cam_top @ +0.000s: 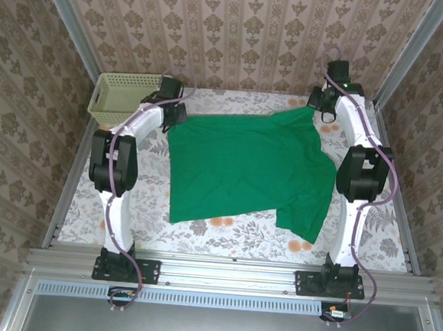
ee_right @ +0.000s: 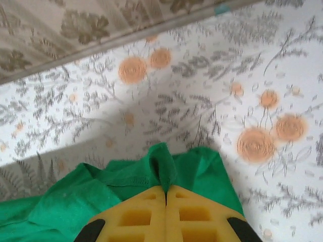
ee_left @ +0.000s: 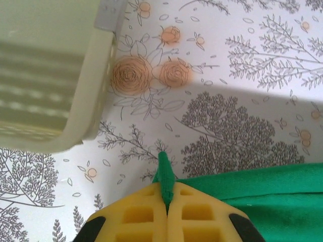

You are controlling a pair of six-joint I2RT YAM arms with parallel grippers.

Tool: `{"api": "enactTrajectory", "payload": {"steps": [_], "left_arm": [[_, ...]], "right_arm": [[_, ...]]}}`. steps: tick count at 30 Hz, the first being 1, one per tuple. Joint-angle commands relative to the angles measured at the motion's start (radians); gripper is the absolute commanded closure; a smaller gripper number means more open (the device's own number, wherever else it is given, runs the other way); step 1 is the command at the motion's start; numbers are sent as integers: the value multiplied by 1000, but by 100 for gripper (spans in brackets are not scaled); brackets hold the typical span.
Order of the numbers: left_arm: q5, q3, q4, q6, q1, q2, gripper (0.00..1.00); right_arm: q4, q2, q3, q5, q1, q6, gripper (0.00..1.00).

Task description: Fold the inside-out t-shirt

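Top view: the t-shirt [cam_top: 244, 167] lay spread over the middle of the flowered surface [cam_top: 232, 231], between the two arms. Its left edge ran fairly straight, and its near right part hung forward in a loose, uneven flap. The left hand [ee_left: 166, 194] was closed on a thin pinch of green cloth at the shirt's far left corner, the yellow pads pressed together with the fabric standing up between them. The basket [cam_top: 119, 96] stood just beside this hand, apart from the shirt. The right hand [ee_right: 165, 189] was likewise clamped on a bunched ridge of cloth at the far right corner, close to the back wall.

Progress, as judged: the garment was laid out and held by both far corners, but no clean fold could be seen. The sleeves and collar could not be made out, nor which face was outward. The task therefore appeared to be at an early stage, with the cloth being stretched flat. Smoothing the right flap and all of the folds remained to be done.
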Motion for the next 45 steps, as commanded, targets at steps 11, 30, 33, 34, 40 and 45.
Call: {"api": "enactTrajectory", "payload": {"steps": [11,30,33,34,40,45], "left_arm": [[7,-384,249,26,-55,-239,100],[-20,-574,299,-8,-53,-310,71],[9,-535,269,-11,-51,-297,74],[11,-519,253,-12,-50,-290,74],[35,-460,181,-40,-40,-266,58],[105,-459,171,-60,-10,-248,48]], "right_arm": [[228,-290,-439,23,-22,67,100],[375,-477,-860,3,-41,204,100],[358,-472,-827,0,-41,203,100],[357,-472,-817,1,-41,203,100],[315,-464,-759,17,-41,191,100],[321,-460,-769,13,-43,193,100]]}}
